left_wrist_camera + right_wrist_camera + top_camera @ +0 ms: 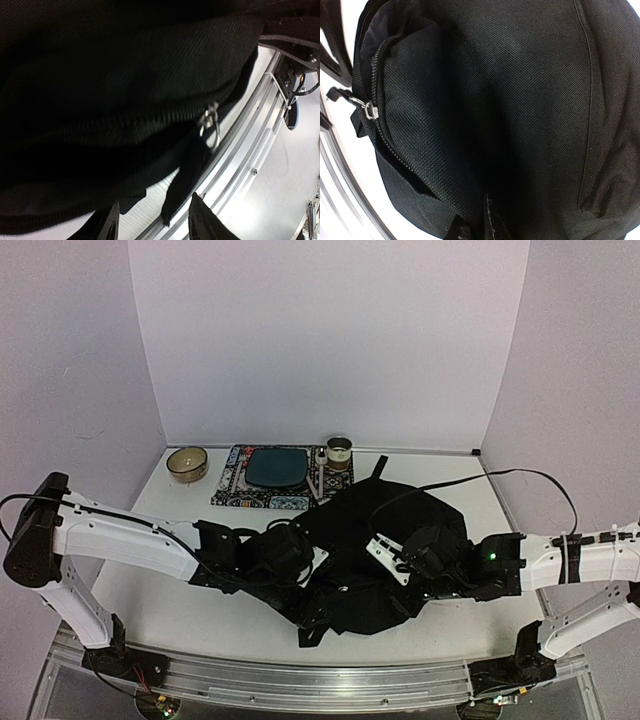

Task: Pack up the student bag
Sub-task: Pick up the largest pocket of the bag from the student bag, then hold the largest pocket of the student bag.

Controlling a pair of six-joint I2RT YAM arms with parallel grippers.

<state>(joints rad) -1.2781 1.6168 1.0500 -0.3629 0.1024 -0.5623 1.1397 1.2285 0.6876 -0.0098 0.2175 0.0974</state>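
The student bag (385,550) is a large black fabric backpack lying in the middle of the table. My left gripper (292,558) is at its left edge. In the left wrist view the left gripper (155,226) is open. The bag's black zipper pull strap (182,185) hangs between the fingers (205,220), below the metal zipper slider (210,120). My right gripper (425,558) is on the bag's right part. In the right wrist view the right gripper (476,227) has its jaws close together, pinching the bag's fabric (510,100) beside a partly open zipper (382,125).
At the back of the table are a wooden bowl (187,463), a patterned mat (235,490) bearing a dark teal pad (276,467), and a small round container (339,450). A metal rail (300,680) runs along the near edge. A black cable (530,480) loops over the right arm.
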